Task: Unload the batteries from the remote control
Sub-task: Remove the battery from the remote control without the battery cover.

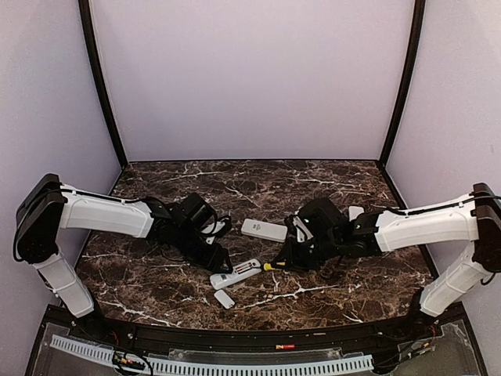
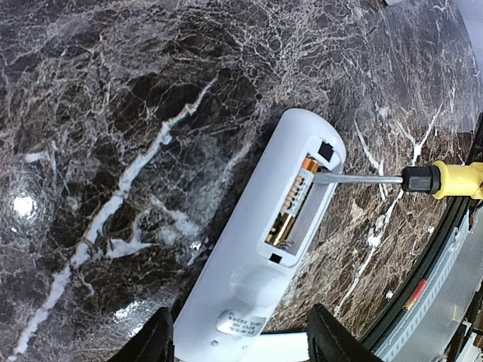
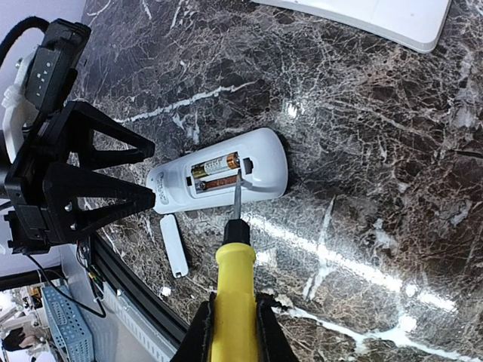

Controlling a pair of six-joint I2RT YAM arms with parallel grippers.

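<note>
A white remote (image 1: 235,274) lies face down with its battery bay open. In the right wrist view the remote (image 3: 264,162) holds two batteries: a gold-and-black one (image 3: 215,164) and a copper-coloured one (image 3: 220,182) beside it. The left wrist view shows one orange-gold battery (image 2: 290,207). My right gripper (image 3: 234,320) is shut on the yellow-handled screwdriver (image 3: 234,279), whose metal tip (image 2: 332,178) sits in the bay at the batteries' end. My left gripper (image 2: 238,335) is open, its black fingers (image 2: 158,339) standing either side of the remote's near end.
The remote's small white cover (image 1: 225,298) lies loose just in front of it and also shows in the right wrist view (image 3: 175,245). A flat white box (image 1: 264,229) lies behind, between the two arms. The table's black front rail (image 1: 235,337) is close.
</note>
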